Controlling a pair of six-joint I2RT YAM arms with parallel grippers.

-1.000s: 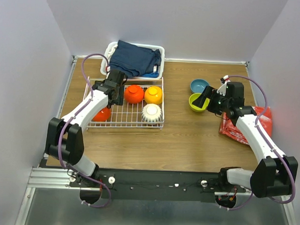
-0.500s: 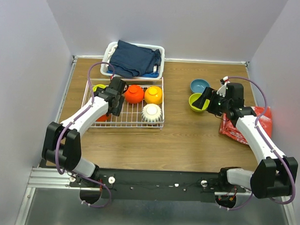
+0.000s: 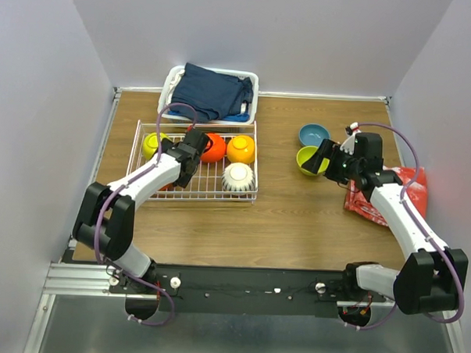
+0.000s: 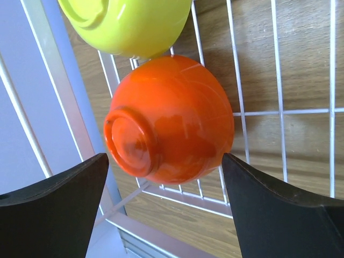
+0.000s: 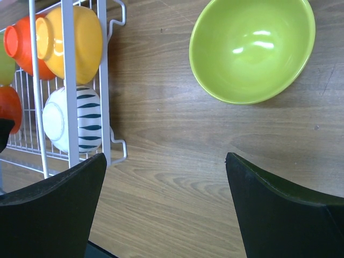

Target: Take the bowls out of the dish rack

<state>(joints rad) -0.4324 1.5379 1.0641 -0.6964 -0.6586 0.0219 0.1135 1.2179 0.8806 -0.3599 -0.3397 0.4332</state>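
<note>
- Wide bare table (image 3: 217, 230) in front of the dish rack (image 3: 195, 197), free for either arm.
- Open strip of wood between the rack's right side and the lime-green bowl (image 5: 251, 48).
- Tight inside the rack: red-orange bowl (image 4: 172, 121) hemmed by a second lime-green bowl (image 4: 129, 24) just beside it and the low wire side.
- Basket (image 3: 255, 90) of blue cloth (image 3: 212, 93) barring the rack's far edge.
- Blue bowl (image 3: 313, 134) and red bag (image 3: 411, 192) crowding the right.

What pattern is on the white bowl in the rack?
White bowl: dark teal dashes, clearest in right wrist view.
</note>
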